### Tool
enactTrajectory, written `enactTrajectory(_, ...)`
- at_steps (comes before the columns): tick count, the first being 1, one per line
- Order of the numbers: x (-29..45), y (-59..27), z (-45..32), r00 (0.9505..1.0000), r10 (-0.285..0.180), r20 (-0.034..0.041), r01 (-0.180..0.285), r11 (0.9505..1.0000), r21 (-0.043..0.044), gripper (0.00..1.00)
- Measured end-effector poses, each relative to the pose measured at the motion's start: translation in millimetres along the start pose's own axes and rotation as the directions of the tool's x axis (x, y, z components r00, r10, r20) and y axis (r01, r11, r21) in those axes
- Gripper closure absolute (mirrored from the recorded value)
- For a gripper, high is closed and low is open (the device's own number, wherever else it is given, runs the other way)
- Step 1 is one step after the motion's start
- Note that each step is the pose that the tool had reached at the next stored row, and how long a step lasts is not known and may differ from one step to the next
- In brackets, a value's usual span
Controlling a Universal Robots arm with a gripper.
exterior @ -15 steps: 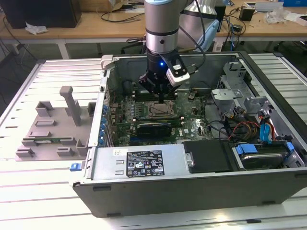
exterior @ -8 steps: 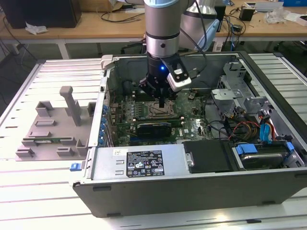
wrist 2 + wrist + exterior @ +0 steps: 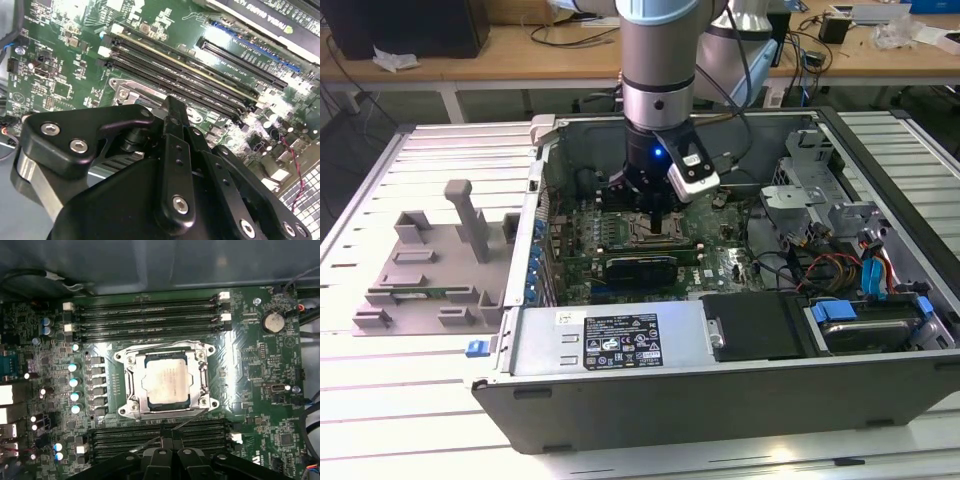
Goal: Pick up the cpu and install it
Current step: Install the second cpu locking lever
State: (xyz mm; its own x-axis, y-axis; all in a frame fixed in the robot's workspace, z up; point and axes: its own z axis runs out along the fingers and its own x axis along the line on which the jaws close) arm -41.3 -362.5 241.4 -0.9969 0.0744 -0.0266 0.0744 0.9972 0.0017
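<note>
Hardware is filling the open desktop computer case [image 3: 720, 390], which is lying on its side on a slatted metal table [image 3: 380, 420]. Inside it, in the exterior view, a green motherboard [image 3: 720, 262] is lining the floor. A grey power supply [image 3: 610, 345] is sitting at the socket's six o'clock and carrying a black label [image 3: 620, 345] with white print and small symbols, too fine to make out. A metal drive cage [image 3: 800, 190] is standing at about two o'clock, with blue and orange cables [image 3: 875, 270] trailing below it. Outside the case, at its nine o'clock, a grey moulded fixture tray [image 3: 420, 270] is resting on the table. The gripper [image 3: 655, 215] is hanging inside the case just above the CPU socket [image 3: 167, 385], and its fingers [image 3: 170, 107] are appearing pressed together with nothing between them. The cpu [image 3: 167, 384] is lying flat in that socket, inside the metal frame, with its silver top facing up toward the first wrist view. It is square, so no long axis is showing, and its edges are running roughly parallel to the memory slots [image 3: 145, 320] that are flanking the socket on two opposite sides. Faint markings are showing on its lid, but they are unreadable. A round coin battery [image 3: 274, 322] is sitting on the board near one corner.
</note>
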Motion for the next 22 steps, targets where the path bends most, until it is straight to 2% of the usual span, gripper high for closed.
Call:
enactTrajectory(5,6.6,-2.0,3.2,0.9995,-0.032,-0.0003,0.032,0.9995,-0.0010,0.89)
enactTrajectory(11,7.4,-2.1,4.0,0.9995,-0.032,0.0002,0.032,0.9995,-0.0014,0.89)
enactTrajectory(22,14.6,-2.7,7.1,0.9995,-0.032,0.0050,0.032,0.9995,-0.0027,0.89)
